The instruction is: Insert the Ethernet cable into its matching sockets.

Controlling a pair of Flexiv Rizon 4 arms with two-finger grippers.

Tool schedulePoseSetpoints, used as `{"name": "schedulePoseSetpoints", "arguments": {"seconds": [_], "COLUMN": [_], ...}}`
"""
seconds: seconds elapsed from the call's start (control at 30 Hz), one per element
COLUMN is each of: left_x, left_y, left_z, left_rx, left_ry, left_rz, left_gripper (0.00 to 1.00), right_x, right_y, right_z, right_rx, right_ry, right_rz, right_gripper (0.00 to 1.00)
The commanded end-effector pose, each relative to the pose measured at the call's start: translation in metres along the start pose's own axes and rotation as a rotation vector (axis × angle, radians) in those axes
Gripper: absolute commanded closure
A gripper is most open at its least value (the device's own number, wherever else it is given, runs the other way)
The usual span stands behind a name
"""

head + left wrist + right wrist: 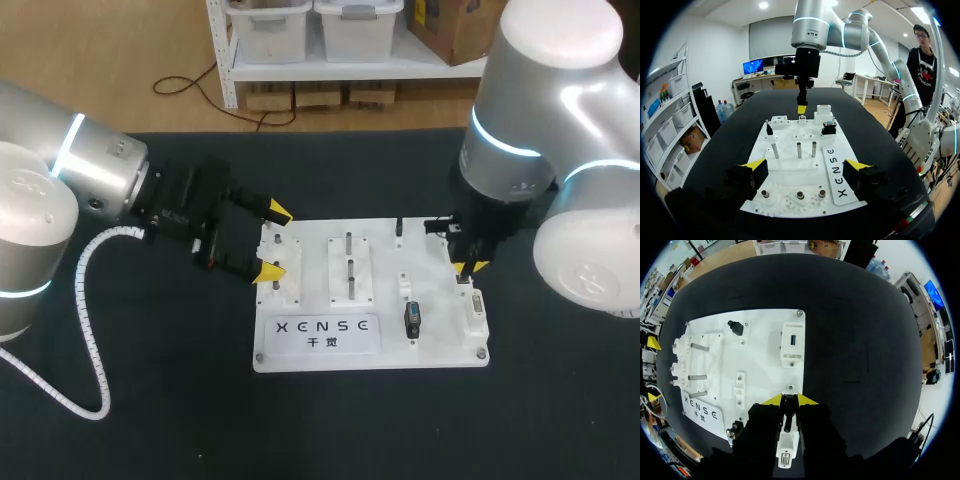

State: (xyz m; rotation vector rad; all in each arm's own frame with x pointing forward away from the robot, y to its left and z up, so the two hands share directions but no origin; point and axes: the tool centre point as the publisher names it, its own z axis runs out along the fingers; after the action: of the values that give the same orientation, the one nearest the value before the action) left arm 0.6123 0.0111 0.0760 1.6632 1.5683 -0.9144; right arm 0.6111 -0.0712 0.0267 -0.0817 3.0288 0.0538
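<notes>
**Finding.** My right gripper (790,399) stands over the right edge of the board (320,345). Its fingertips are drawn close on a narrow piece that I take to be the plug (788,415). My left gripper (273,238) is spread wide at the board's left end, either side of the gear block (280,268), and is not closed on it.

**Sockets.** The near block (476,310) lies just near of the plug, at the board's near right corner. The far block (792,342), with a blue port, sits toward the far right corner. I cannot tell from here which of the two matches.

**Step in hand, by my judgement:** seating the plug.

**Recommendations.**
- Confirm the port's shape before committing.
- Square the plug to the opening, with the latch side correct.
- Advance slowly and straight along the port's axis.
- Stop at resistance and do not force it. A skewed plug would likely lever in my grip or shift the board on the desk (150,420).
- Release only once the plug sits flush.
</notes>
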Motion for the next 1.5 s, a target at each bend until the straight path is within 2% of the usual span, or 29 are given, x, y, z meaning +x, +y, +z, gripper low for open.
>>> {"name": "schedulePoseSetpoints", "arguments": {"seconds": [0.03,0.73,0.97,1.0,1.07,1.5], "left_x": [0.001,0.001,0.001,0.001,0.001,0.001], "left_y": [-0.001,-0.001,-0.001,-0.001,-0.001,-0.001], "left_z": [0.000,0.000,0.000,0.000,0.000,0.000], "left_rx": [-0.003,-0.003,-0.003,-0.003,-0.003,-0.003], "left_ry": [-0.004,-0.004,-0.004,-0.004,-0.004,-0.004], "left_rz": [0.003,0.003,0.003,0.003,0.003,0.003], "left_gripper": [0.00,0.00,0.00,0.00,0.00,0.00], "right_x": [-0.001,0.002,-0.002,-0.002,-0.002,-0.002], "right_y": [0.000,0.002,-0.001,0.000,0.000,0.000], "right_z": [0.006,0.020,0.009,0.005,0.003,0.003], "right_rx": [-0.005,0.014,0.013,0.006,-0.004,-0.004], "right_ry": [0.005,0.044,-0.002,-0.009,-0.010,-0.010], "right_rz": [-0.001,-0.016,-0.009,-0.009,-0.017,-0.017], "right_gripper": [1.00,1.00,1.00,0.82,0.00,0.00]}}
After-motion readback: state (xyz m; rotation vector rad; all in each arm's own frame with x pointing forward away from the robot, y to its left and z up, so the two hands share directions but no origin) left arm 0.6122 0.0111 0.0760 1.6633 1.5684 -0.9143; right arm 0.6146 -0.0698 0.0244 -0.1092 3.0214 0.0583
